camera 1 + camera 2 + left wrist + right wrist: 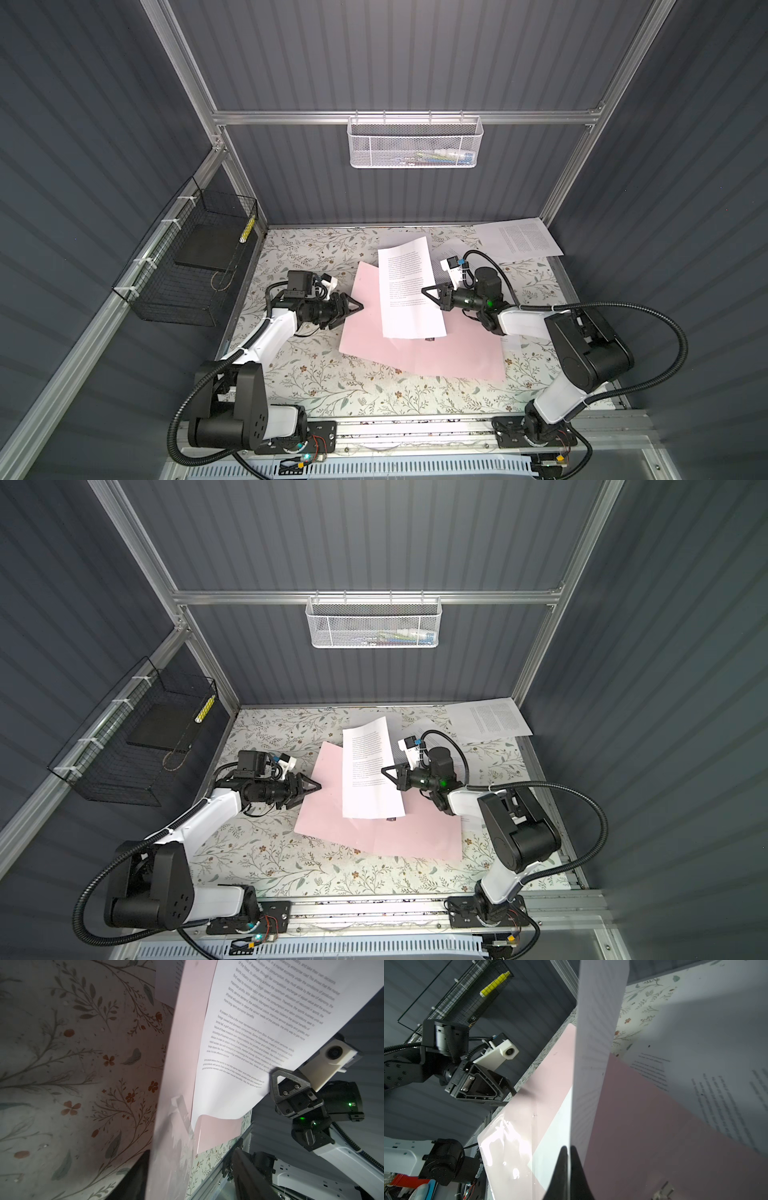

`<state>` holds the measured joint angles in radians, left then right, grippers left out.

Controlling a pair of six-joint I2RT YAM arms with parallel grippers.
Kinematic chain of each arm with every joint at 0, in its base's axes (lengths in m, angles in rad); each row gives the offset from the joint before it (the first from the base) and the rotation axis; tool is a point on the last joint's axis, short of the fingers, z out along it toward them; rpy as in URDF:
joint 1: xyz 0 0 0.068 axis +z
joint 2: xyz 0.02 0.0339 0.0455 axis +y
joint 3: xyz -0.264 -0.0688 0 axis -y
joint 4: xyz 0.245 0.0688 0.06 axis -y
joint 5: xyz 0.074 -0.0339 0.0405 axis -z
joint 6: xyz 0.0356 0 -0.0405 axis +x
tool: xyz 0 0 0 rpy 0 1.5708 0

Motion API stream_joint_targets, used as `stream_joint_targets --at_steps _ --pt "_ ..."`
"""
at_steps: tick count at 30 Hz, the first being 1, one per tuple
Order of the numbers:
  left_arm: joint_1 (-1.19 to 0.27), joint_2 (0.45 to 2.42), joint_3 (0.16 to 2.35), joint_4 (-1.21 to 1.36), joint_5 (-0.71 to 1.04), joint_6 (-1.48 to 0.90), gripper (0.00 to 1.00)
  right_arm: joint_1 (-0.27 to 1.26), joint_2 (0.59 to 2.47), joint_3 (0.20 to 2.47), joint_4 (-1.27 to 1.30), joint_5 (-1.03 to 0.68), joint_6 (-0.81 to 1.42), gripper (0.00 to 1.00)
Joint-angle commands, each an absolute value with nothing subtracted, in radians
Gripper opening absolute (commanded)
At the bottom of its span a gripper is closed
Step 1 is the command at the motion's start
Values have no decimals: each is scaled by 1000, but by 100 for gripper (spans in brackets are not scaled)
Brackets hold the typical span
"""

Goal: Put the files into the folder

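The pale pink folder [457, 353] [415, 837] lies open on the floral table. My right gripper [424, 289] [384, 769] [568, 1148] is shut on the right edge of one white printed sheet [409, 291] [239, 1043], which is lifted above the folder with its lower end curling down onto it. My left gripper [359, 306] [318, 786] [191, 1152] is open at the folder's left edge, and the raised pink cover [172, 1084] passes between its spread fingers. Another of the files [519, 241] lies at the back right corner. The metal clip [662, 1190] shows on the folder.
A black wire basket [158, 299] on the left wall holds a flat black slab [208, 249] and a yellow marker [248, 232]. A white mesh basket [415, 141] hangs on the back rail. Frame posts stand at the table's back corners.
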<state>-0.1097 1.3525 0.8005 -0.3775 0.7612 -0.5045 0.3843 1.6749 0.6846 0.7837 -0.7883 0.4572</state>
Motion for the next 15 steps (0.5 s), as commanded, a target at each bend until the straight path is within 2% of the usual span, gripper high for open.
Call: stream_joint_targets --at_steps 1,9,15 --pt "-112 1362 799 -402 786 -479 62 402 1690 678 890 -835 487 0" --pt "-112 1355 799 -406 790 -479 63 417 1771 642 1082 -834 647 0" --pt "-112 1348 798 -429 782 -475 63 427 1821 630 1049 -770 685 0"
